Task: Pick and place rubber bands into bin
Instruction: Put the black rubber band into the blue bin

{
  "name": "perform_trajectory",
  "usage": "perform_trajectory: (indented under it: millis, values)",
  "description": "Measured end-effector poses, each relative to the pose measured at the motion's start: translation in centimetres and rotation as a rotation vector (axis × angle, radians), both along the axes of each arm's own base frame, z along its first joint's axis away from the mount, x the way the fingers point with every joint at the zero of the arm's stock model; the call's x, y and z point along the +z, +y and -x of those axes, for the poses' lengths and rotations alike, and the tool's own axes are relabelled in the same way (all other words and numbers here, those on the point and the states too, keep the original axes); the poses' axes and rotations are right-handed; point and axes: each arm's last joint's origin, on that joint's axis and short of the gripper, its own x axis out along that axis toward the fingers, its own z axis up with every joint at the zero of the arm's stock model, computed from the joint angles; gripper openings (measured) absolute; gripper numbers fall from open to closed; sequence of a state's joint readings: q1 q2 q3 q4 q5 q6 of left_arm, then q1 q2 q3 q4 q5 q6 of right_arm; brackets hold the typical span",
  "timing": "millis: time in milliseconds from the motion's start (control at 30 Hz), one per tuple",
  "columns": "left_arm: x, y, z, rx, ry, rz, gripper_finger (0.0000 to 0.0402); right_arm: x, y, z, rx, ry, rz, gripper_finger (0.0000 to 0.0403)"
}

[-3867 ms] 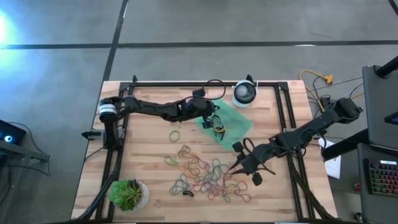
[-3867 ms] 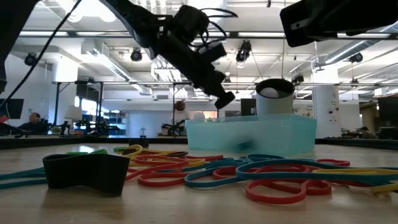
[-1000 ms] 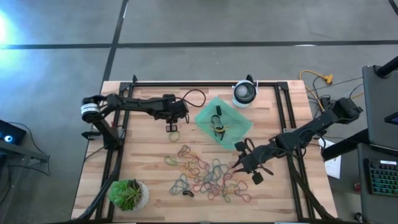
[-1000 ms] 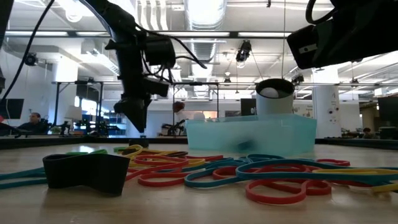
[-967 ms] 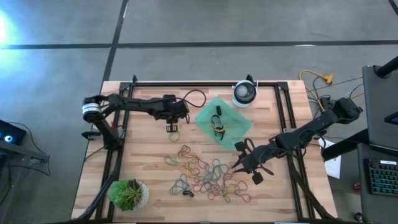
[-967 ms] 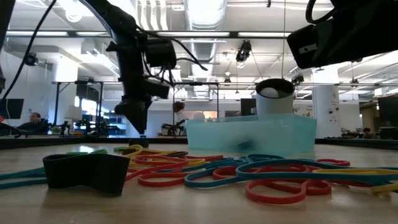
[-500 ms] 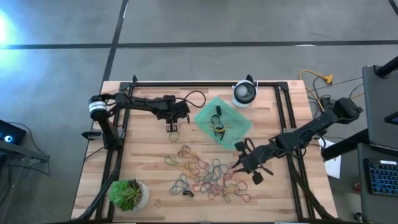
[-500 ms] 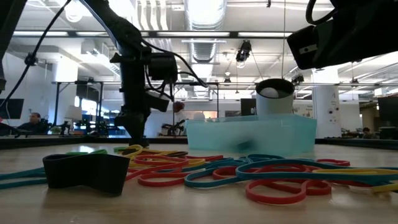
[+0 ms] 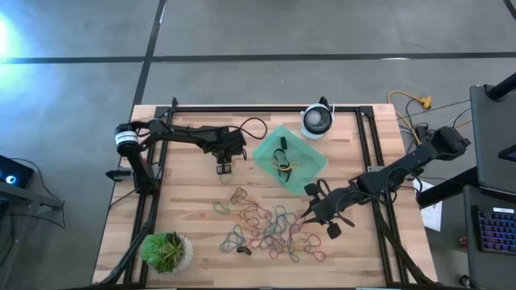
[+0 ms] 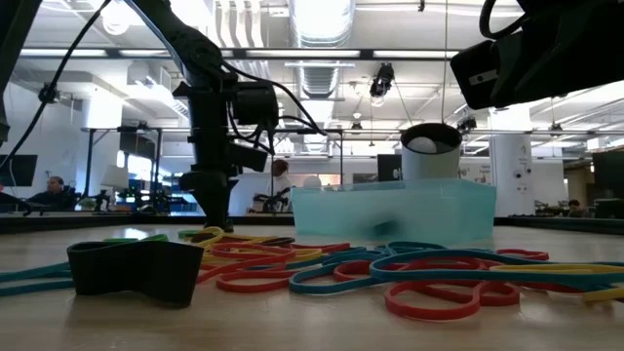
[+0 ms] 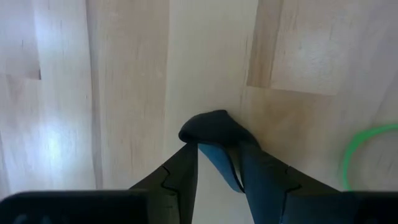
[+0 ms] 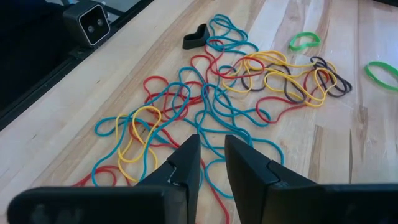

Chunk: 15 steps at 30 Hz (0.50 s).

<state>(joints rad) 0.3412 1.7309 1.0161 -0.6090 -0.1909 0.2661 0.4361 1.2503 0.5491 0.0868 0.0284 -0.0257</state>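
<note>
Rubber bands: thin loose elastic rubber bands (image 9: 270,228) in red, yellow, teal and tan, heaped at the near middle of the table; a few more lying inside the bin; two green loops (image 9: 226,171) apart on the bare wood, left of the bin.
Bin: shallow square translucent mint-green plastic bin (image 9: 310,159), far middle of the table, just near of a round white-and-black device (image 9: 317,121).
Left gripper: dark two-finger left gripper (image 9: 225,166) lowered onto the wood beside one of the green loops, having swung away from over the bin a few seconds ago and dropped steadily over the last second; tips now at table level in the low view (image 10: 213,226).
Left jaws: narrowly apart, tips converging; something dark between them in the left wrist view, possibly a band, not clear enough to say.
Right gripper: dark right gripper (image 9: 307,214) hanging over the right edge of the heap, unmoved in that time; fingers a small gap apart, nothing between them.
Meaning for the task: drop-off apparently finished, next pick under way on the dark thing between the left jaws; most of the heap not yet in the bin.
</note>
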Motion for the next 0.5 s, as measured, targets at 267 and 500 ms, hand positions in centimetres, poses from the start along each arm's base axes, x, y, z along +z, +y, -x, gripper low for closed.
perform_trajectory:
  millis: [267,500]
  values:
    - [0.0,-0.01,0.0,-0.002,0.0,0.003,0.0095,-0.01,-0.01,0.0,0.0,0.0,0.0,0.0075]
    - [0.05,-0.02,-0.03,-0.005,-0.003,0.008,0.0041,-0.01,0.0,0.01,0.0,0.0,0.0,0.0068]
